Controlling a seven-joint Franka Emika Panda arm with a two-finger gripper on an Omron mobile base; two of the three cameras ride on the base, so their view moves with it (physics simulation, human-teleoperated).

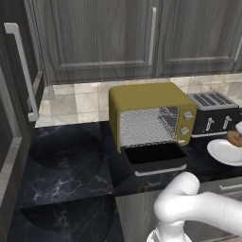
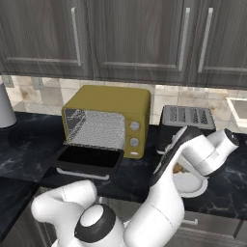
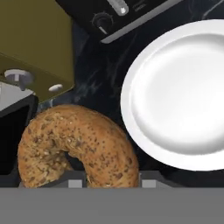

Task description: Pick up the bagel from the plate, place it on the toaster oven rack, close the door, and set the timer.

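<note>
bagel (image 3: 76,146) sits pinched in the end effector (image 3: 105,183), lifted off the plate (image 3: 179,94) toward the toaster oven (image 3: 33,41); it looks light, soft and crumbly (seeded crust), best gripped gently across 1 side of its ring.

The black marble counter (image 1: 71,160) bears the toaster oven (image 1: 149,116), black toaster (image 1: 215,113) and plate (image 1: 226,152).

End effector (image 3: 105,183) clamped, arm right.

plate (image 1: 222,152) cut by edge (bagel (image 1: 235,138) too)
</note>
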